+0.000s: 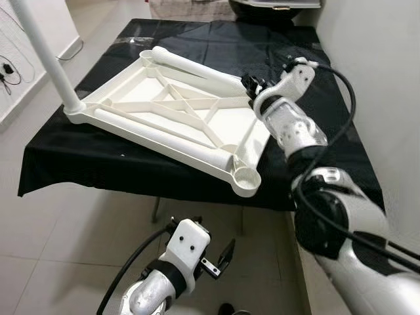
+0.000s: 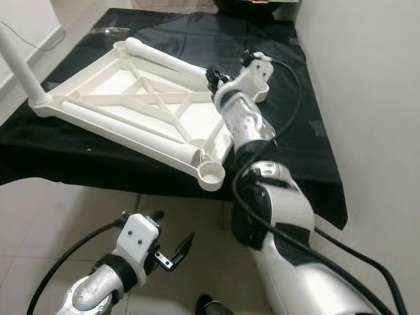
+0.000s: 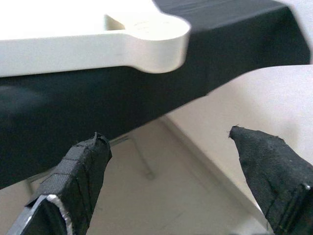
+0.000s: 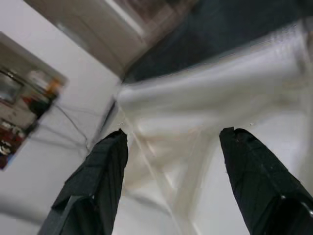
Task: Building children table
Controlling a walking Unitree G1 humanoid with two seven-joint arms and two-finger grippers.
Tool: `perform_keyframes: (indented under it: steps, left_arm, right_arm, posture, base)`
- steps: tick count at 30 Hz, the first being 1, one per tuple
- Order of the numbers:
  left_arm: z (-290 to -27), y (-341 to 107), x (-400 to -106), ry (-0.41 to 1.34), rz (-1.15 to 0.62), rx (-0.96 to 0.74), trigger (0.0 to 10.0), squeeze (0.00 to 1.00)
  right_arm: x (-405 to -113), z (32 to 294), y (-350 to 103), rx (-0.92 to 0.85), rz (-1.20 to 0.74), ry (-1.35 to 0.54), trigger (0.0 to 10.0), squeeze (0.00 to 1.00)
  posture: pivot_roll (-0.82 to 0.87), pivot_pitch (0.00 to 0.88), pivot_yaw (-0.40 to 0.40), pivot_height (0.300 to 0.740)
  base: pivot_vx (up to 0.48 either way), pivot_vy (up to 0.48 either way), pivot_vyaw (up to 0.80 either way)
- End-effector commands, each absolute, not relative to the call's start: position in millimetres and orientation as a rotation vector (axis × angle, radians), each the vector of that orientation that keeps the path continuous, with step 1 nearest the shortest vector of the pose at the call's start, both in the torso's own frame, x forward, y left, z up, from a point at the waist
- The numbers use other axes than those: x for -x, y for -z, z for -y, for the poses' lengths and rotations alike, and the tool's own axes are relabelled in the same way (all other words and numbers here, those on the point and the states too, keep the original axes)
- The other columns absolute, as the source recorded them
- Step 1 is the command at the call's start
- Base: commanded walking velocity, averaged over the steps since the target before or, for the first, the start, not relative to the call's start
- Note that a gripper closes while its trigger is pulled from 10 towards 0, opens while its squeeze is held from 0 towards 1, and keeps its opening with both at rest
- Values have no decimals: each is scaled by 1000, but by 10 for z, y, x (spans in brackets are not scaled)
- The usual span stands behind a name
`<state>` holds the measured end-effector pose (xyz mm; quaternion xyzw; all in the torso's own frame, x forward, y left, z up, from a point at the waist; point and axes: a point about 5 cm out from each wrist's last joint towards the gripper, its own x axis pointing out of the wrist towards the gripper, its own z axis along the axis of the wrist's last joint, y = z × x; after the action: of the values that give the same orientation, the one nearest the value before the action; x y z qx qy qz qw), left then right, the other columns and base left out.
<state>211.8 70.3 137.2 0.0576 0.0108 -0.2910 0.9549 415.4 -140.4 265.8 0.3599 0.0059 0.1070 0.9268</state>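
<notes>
While right claw (image 1: 252, 84) gapes over white tabletop (image 1: 177, 105), left claw (image 1: 220, 259) low, wide.

There was one white plastic tabletop (image 1: 172, 113), lying underside up. One white leg (image 1: 44, 54) stood upright in a corner of it, and two more white legs lay loose on it: one along the far edge (image 1: 197, 71), one along the near edge (image 1: 161, 136). One empty round socket (image 1: 246, 176) showed at the nearest corner. One black cloth (image 1: 98, 161) covered one table. Two grippers were in sight, the left gripper (image 1: 220, 257) and the right gripper (image 1: 251, 84).
</notes>
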Motion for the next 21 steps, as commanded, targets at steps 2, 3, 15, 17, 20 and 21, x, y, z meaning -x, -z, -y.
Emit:
perform_keyframes:
  steps: [2,3,15,17,20,21]
  left_arm:
    - [-715,-1299,-2118,596,-48,-119,10000,0]
    - [-715,-1299,-2118,596,-48,-119,10000,0]
    - [-738,-1265,-2160,593,-47,-122,10000,0]
    - [-736,-1252,-2171,593,-45,-123,10000,0]
    - [-736,-1243,-2176,594,-44,-124,10000,0]
    - [-736,-1241,-2179,595,-44,-125,10000,0]
  right_arm:
    - [-3989,1384,-2628,-740,-17,-365,10000,0]
    - [-3989,1384,-2628,-740,-17,-365,10000,0]
    - [-3501,1659,-2389,-754,-160,-678,10000,0]
    - [-3342,1717,-2166,-666,-268,-734,10000,0]
    - [-3266,1721,-2008,-643,-340,-730,10000,0]
    - [-3253,1708,-1976,-647,-353,-716,10000,0]
  posture:
    - [72,154,-29,740]
    - [72,154,-29,740]
    - [60,132,-30,740]
    - [58,118,-30,740]
    - [57,114,-30,740]
    - [56,116,-26,740]
  base:
    - [0,0,0]
    - [0,0,0]
    - [0,0,0]
    - [0,0,0]
    - [0,0,0]
    - [0,0,0]
